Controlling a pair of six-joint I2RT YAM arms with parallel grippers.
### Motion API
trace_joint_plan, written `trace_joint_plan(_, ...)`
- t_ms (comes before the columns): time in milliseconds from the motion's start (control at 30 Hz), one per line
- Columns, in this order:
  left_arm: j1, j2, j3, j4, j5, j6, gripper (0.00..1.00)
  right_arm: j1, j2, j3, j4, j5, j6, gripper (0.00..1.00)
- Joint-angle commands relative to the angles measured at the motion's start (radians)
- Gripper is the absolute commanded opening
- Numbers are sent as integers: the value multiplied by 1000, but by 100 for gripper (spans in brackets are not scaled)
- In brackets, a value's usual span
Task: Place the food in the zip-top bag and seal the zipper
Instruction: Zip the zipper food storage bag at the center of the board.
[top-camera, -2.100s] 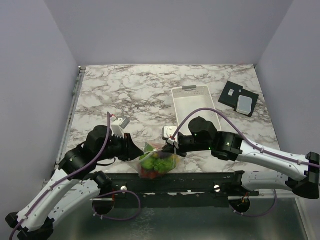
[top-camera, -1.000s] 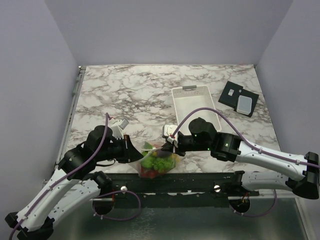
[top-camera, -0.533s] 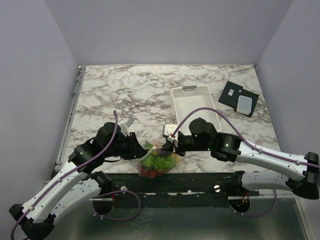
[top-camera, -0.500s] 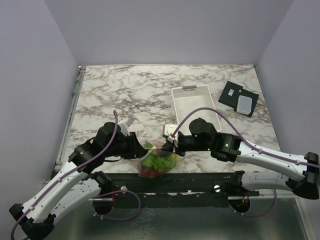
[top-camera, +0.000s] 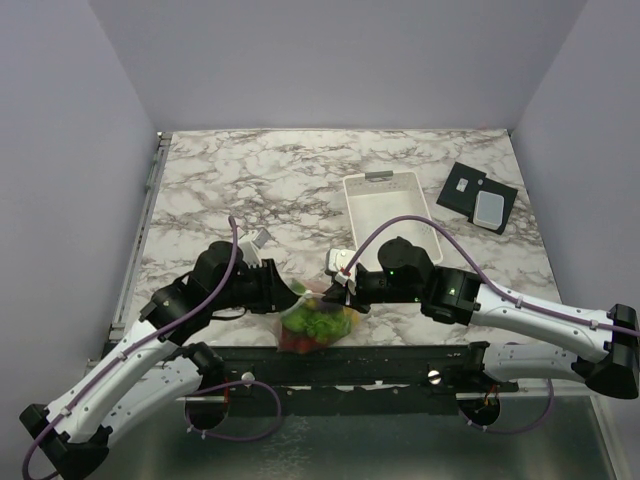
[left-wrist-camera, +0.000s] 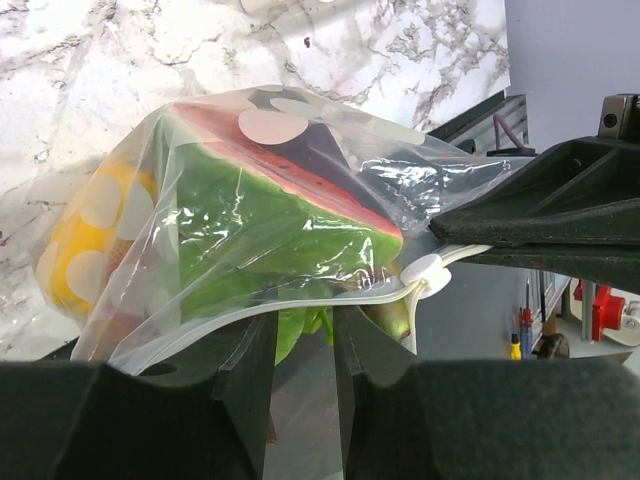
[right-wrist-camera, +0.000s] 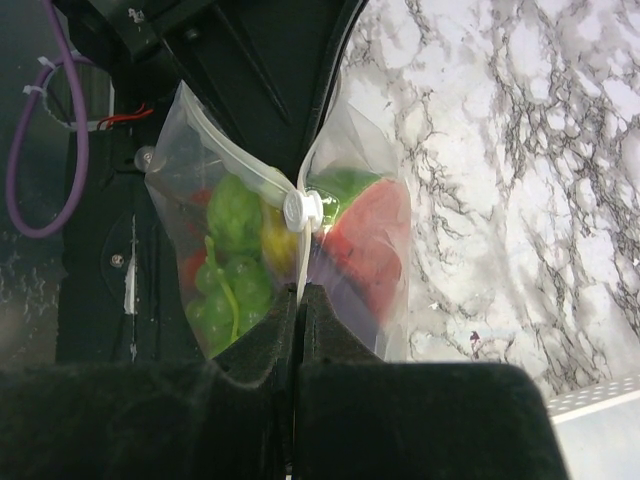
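Food (left-wrist-camera: 290, 220) fills the zip-top bag (right-wrist-camera: 372, 270), right pincer (right-wrist-camera: 300, 296) clamped on its zipper (right-wrist-camera: 245, 172), left pincer (left-wrist-camera: 300, 345) slightly apart.

The bag (top-camera: 316, 322) sits at the near edge of the table (top-camera: 260, 180) with the food (left-wrist-camera: 290, 215) inside, the left gripper (top-camera: 283, 293) on its left and the right gripper (top-camera: 335, 290) on its right. The basket (top-camera: 385, 200) lies behind the right gripper, with a pad (top-camera: 478, 196) to the basket's right.
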Motion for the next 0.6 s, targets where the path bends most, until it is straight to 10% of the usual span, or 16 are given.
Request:
trace_joint_plan(0, -1, 11, -16, 70, 50, 5, 30, -1, 2, -10, 25, 6, 14, 1)
trace_joint_plan(567, -47, 81, -155, 217, 35, -15, 35, 1, 25, 6, 1, -9, 31, 1)
